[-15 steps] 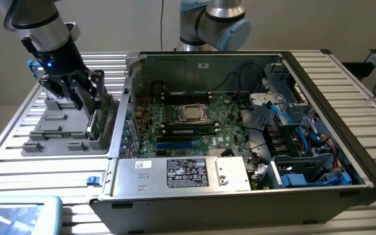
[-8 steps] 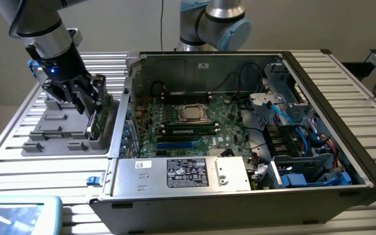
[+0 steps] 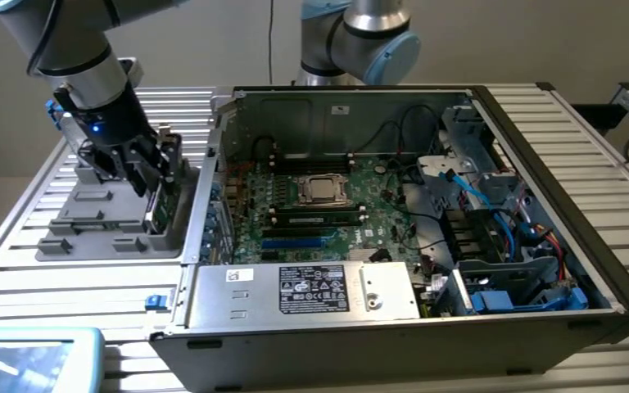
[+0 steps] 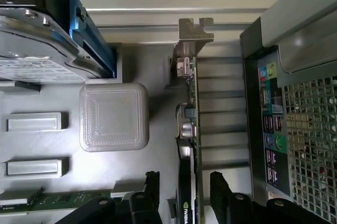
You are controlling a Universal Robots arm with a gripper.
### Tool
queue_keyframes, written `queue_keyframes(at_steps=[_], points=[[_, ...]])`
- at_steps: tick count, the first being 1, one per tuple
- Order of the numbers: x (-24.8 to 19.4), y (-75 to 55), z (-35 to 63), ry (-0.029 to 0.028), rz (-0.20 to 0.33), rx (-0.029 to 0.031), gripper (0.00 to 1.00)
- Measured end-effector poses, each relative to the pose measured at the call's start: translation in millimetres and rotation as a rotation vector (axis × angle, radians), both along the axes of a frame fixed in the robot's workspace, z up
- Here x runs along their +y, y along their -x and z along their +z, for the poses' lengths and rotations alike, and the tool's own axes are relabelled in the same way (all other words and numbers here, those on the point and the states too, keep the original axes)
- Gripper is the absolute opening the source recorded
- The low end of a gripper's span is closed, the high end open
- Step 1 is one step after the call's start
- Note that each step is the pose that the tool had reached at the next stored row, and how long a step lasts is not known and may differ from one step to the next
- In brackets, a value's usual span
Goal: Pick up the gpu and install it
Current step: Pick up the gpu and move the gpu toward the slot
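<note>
The gpu (image 4: 188,113) stands on its edge in a slot of the grey holder tray (image 4: 116,71), with its silver end bracket (image 4: 195,32) at the far end. My gripper (image 4: 184,179) is open and straddles the card. One black finger (image 4: 151,190) is on one side and the other on the opposite side, with a gap between each finger and the card. In the exterior view the gripper (image 3: 148,176) hangs low over the tray (image 3: 96,233) at that view's left, with the green gpu (image 3: 161,205) beside the open computer case (image 3: 402,205).
A silver hard drive (image 4: 37,45) with blue tabs sits in the same tray. The case's rear panel (image 4: 284,108) stands close beside the card. Inside the case lie the green motherboard (image 3: 314,205) and the power supply (image 3: 304,291). A screen (image 3: 30,356) is at the near corner.
</note>
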State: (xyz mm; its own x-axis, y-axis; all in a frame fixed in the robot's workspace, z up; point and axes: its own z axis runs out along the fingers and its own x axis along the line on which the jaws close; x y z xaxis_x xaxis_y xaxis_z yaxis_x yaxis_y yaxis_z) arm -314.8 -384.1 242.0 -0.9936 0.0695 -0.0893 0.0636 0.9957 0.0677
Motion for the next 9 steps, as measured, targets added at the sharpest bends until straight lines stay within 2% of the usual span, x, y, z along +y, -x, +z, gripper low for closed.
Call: queue_keyframes(at_steps=[3,9], points=[[0.0,-1.0,-3.7,-0.0023,0.0,0.0,0.52],[0.7,-2.1,-11.2,-0.0026,0.0,0.0002,0.52]])
